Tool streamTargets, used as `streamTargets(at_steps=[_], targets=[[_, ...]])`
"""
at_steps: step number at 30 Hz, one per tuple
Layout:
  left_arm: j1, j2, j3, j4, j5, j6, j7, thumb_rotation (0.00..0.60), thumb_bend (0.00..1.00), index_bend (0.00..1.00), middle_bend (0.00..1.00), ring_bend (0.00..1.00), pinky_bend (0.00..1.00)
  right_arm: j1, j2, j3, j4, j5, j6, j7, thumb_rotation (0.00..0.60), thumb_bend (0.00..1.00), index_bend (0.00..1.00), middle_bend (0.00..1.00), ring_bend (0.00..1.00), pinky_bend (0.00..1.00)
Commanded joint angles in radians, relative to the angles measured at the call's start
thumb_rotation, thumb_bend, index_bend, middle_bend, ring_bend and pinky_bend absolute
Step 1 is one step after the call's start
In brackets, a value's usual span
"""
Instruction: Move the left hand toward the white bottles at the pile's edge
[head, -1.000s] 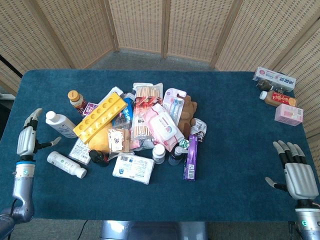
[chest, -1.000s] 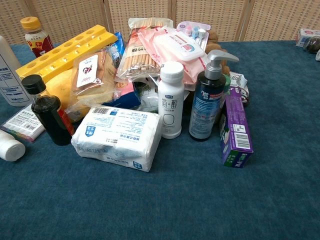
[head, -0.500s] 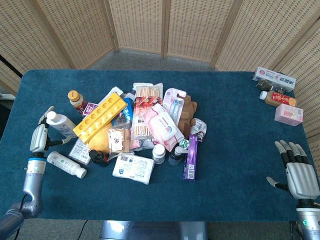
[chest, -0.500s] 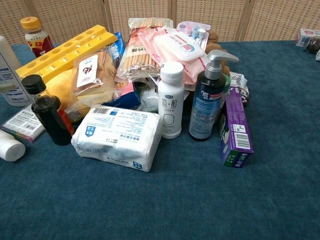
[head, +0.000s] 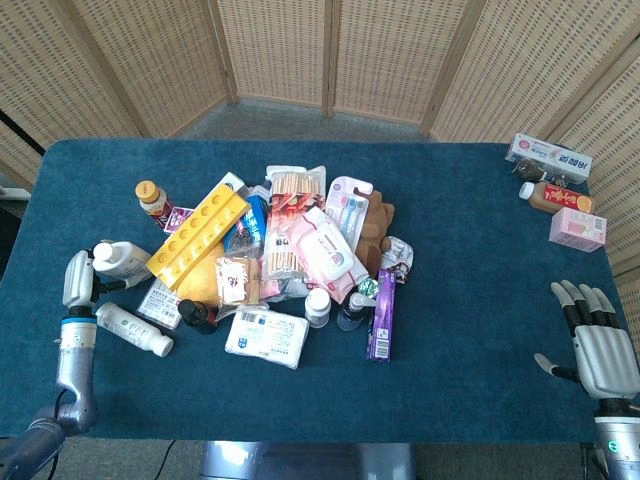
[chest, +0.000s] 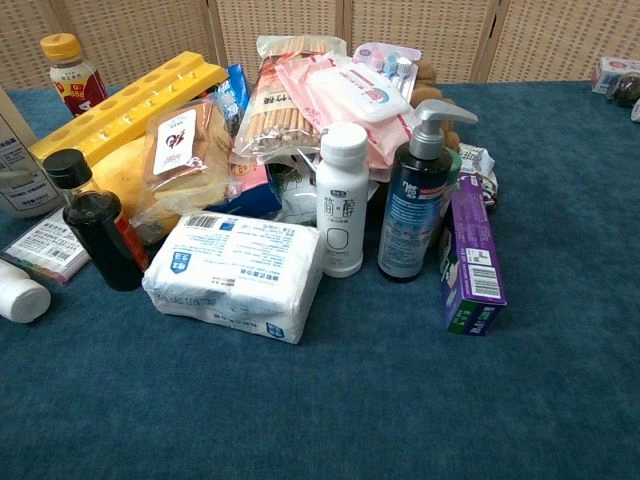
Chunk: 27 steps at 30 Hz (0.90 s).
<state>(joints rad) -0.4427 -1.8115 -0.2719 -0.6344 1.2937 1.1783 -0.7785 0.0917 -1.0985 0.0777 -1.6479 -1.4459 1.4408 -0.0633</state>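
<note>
A blue-clothed table (head: 470, 300) bears a pile of groceries (head: 290, 265).

robot hand (head: 80, 279) left of pile, closing around the upper of two bottles (head: 133, 329)

The head view looks steeply down from high over the whole desk (head: 470, 300). The chest view sits low and close, facing obliquely down onto the pile (chest: 300, 150), which both share.

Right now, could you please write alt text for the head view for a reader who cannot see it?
The robot's left hand sits against the upper white plastic bottle at the left edge of a pile of packaged goods on a blue carpeted table, with a second white bottle lying just below. The right hand rests open at the far right.
</note>
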Motion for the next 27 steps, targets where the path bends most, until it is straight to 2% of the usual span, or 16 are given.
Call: streamTargets(at_steps=[1, 7, 14, 21, 27], targets=[[0.004, 0.012, -0.015, -0.01, -0.002, 0.033, -0.01, 0.6, 0.06, 0.76, 0.76, 0.63, 0.67, 0.0, 0.0, -0.001, -0.001, -0.001, 0.0, -0.001, 0.6, 0.0, 0.0, 0.0, 0.0, 0.0], [0.023, 0.082, -0.036, -0.119, 0.012, 0.124, -0.007, 0.6, 0.07, 0.76, 0.76, 0.63, 0.67, -0.001, 0.0, -0.004, -0.008, -0.006, 0.001, -0.007, 0.6, 0.0, 0.0, 0.0, 0.0, 0.0], [0.05, 0.22, -0.079, -0.357, 0.018, 0.214, 0.056, 0.6, 0.07, 0.78, 0.76, 0.63, 0.68, -0.001, 0.0, -0.005, -0.013, -0.009, 0.003, -0.012, 0.6, 0.0, 0.0, 0.0, 0.0, 0.0], [0.041, 0.348, -0.144, -0.583, 0.002, 0.242, 0.169, 0.6, 0.07, 0.8, 0.76, 0.63, 0.68, -0.002, -0.001, -0.008, -0.02, -0.013, 0.004, -0.02, 0.6, 0.0, 0.0, 0.0, 0.0, 0.0], [0.038, 0.398, -0.166, -0.693, -0.018, 0.244, 0.241, 0.6, 0.07, 0.8, 0.76, 0.63, 0.68, -0.004, 0.004, -0.008, -0.025, -0.013, 0.007, -0.016, 0.6, 0.0, 0.0, 0.0, 0.0, 0.0]])
